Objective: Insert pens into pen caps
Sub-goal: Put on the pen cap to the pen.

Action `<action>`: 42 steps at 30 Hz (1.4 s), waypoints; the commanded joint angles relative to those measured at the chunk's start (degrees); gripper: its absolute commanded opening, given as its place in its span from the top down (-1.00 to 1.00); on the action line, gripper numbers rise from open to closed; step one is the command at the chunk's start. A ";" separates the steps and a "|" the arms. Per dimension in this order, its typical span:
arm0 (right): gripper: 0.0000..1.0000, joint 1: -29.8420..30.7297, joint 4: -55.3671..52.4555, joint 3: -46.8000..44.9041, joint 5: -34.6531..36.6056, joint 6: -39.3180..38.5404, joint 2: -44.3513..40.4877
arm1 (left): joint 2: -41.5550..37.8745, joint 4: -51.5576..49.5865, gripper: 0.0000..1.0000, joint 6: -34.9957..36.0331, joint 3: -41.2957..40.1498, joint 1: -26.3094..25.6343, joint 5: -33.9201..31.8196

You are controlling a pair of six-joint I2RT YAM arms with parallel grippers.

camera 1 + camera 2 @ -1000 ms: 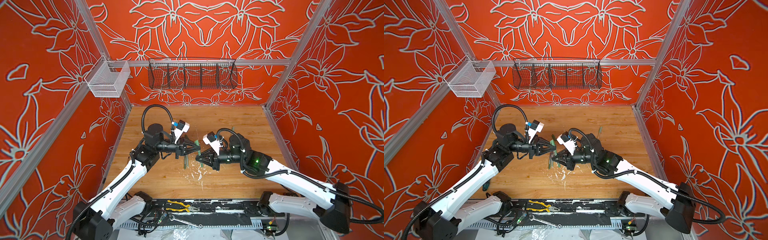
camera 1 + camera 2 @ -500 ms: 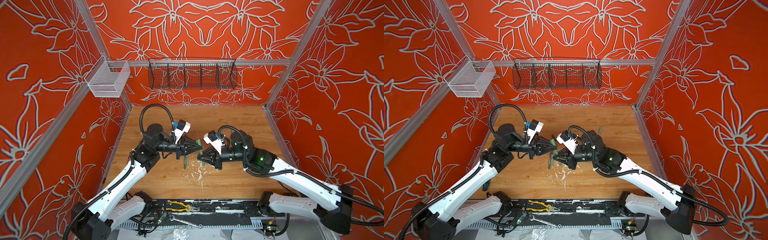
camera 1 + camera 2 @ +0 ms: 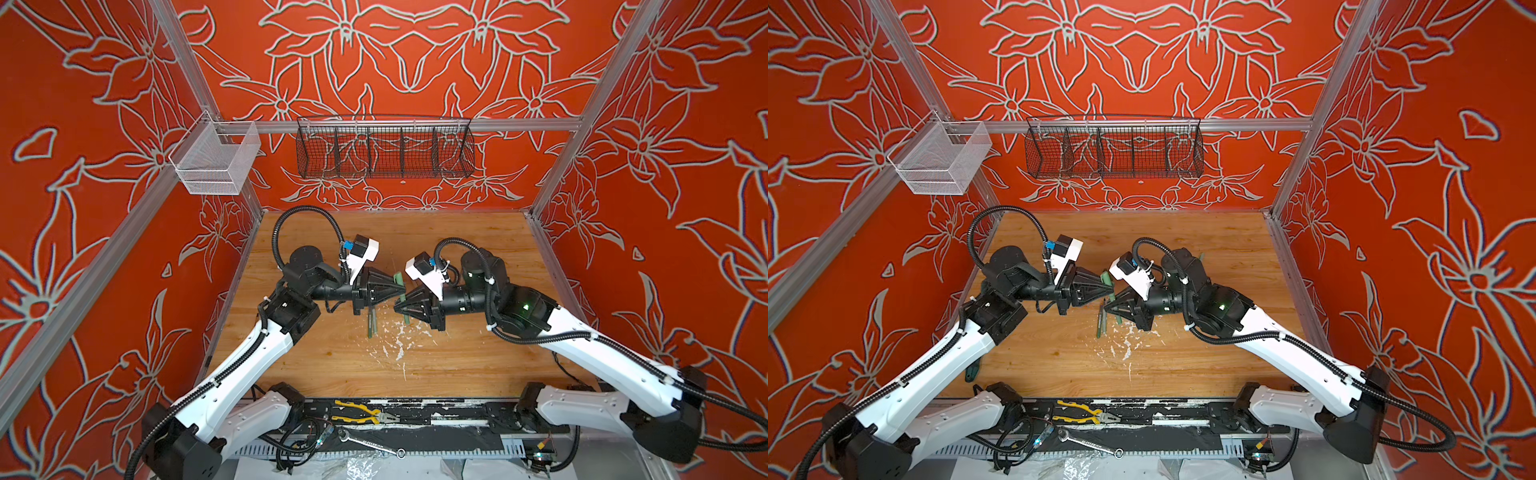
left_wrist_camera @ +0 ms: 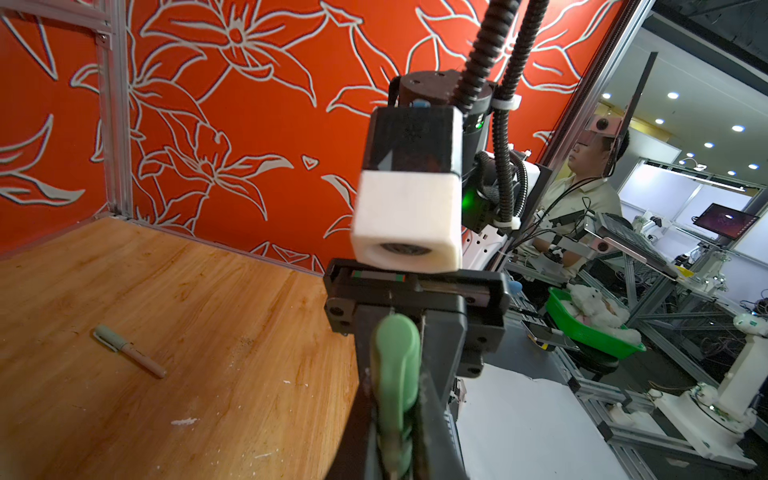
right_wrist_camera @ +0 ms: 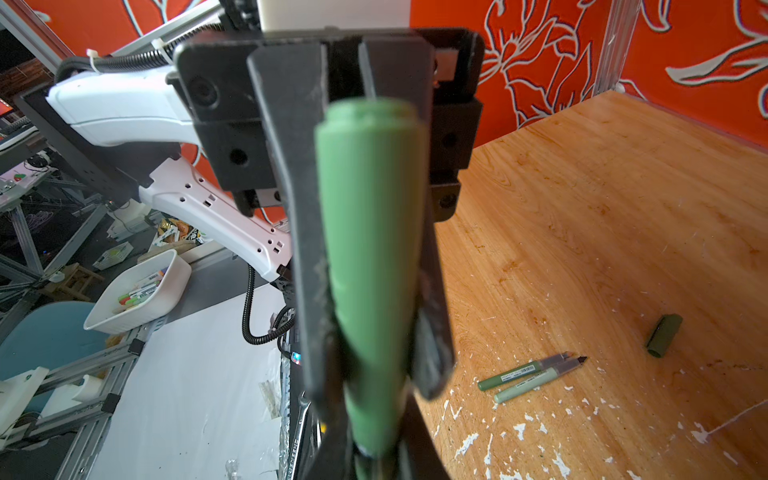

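Note:
My left gripper point(image 3: 401, 287) is shut on a green pen cap point(image 3: 399, 280), which stands steeply between its fingers point(image 4: 397, 361). Nose to nose with it, my right gripper point(image 3: 397, 306) is shut on a green pen point(image 3: 406, 319). Cap point(image 5: 370, 228) and pen run in one line and meet at the jaws. The joint itself is blurred. Two more green pens point(image 3: 371, 322) point(image 5: 532, 376) lie side by side on the wooden table below the grippers. A dark green cap point(image 5: 664, 334) lies beyond them. A tan pen point(image 4: 129, 351) wearing a pale cap lies far back.
Red flowered walls close the table point(image 3: 478, 357) on three sides. A black wire basket point(image 3: 384, 149) and a white mesh basket point(image 3: 216, 160) hang high on the walls. Yellow-handled pliers point(image 3: 361, 411) and a wrench point(image 3: 368, 442) lie on the front rail. White flecks point(image 3: 399, 340) dot the wood.
Both grippers have closed the gap between them. The right one moved slightly toward the back with its pen until the two noses nearly touch. Both stayed shut.

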 commanded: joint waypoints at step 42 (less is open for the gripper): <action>1.00 -4.53 5.95 4.60 2.85 3.31 0.50 | -1.98 8.77 -0.76 -13.94 -9.53 6.37 8.43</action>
